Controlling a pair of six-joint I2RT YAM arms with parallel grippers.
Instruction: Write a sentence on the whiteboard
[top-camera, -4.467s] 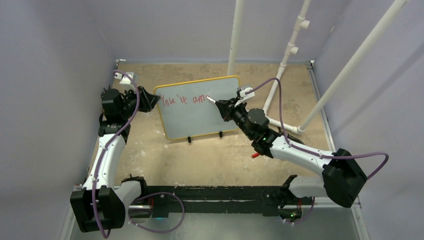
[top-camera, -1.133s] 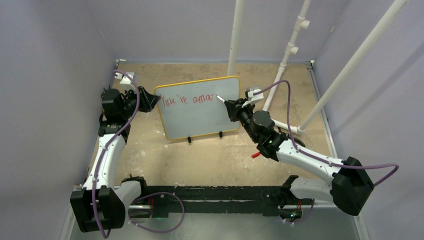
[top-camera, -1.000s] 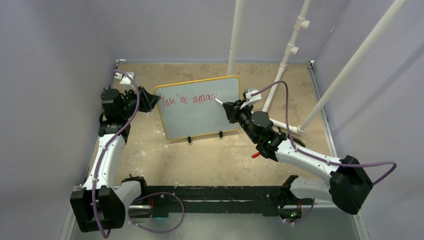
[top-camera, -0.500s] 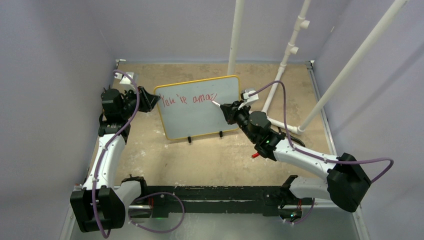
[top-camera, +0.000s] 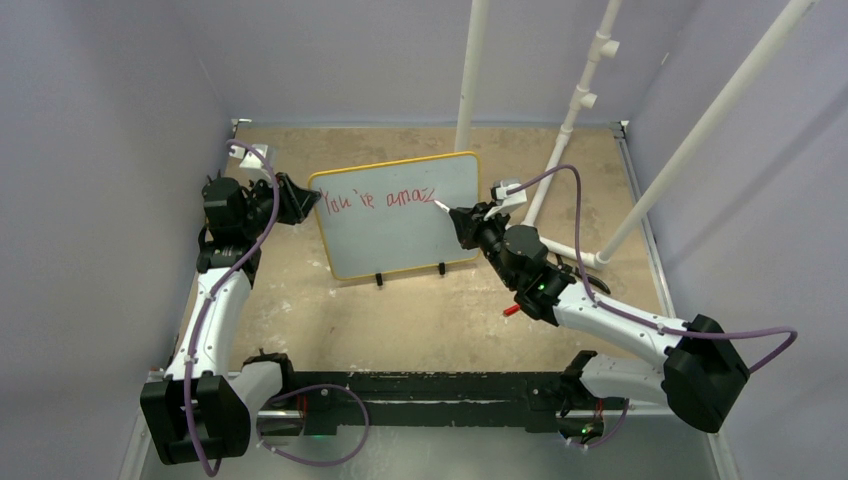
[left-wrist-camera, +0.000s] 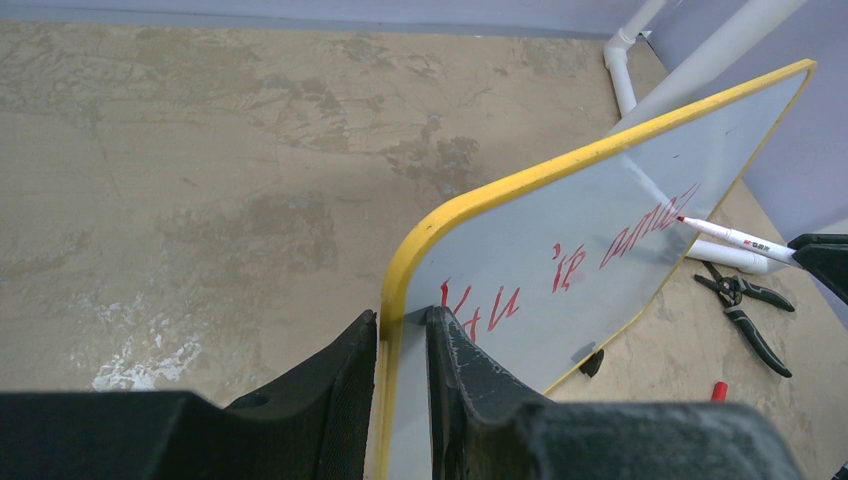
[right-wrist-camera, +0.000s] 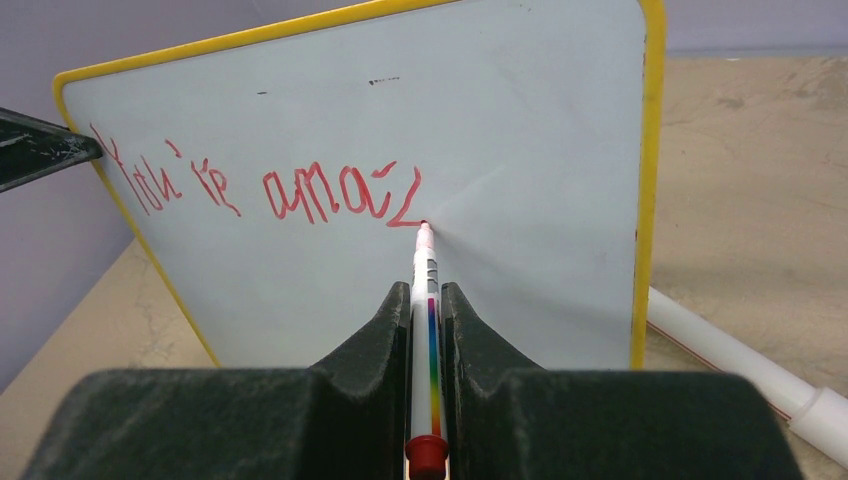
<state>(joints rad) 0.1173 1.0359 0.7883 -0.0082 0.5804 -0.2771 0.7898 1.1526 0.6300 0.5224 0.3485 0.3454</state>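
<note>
The whiteboard, white with a yellow frame and small black feet, stands upright mid-table and bears red writing "You're amaz". My left gripper is shut on its left edge; the left wrist view shows the yellow frame pinched between the fingers. My right gripper is shut on a white marker with a rainbow stripe and a red end. The marker's tip touches the board at the end of the "z".
White pipes rise behind the board, and one lies on the table to its right. A red marker cap lies on the table near the right arm. Pliers lie right of the board. Walls enclose the table.
The marker has drawn the "z" after "ama": its tip went down-left along the diagonal, then right along the letter's bottom stroke. The left gripper and the board have stayed still.
</note>
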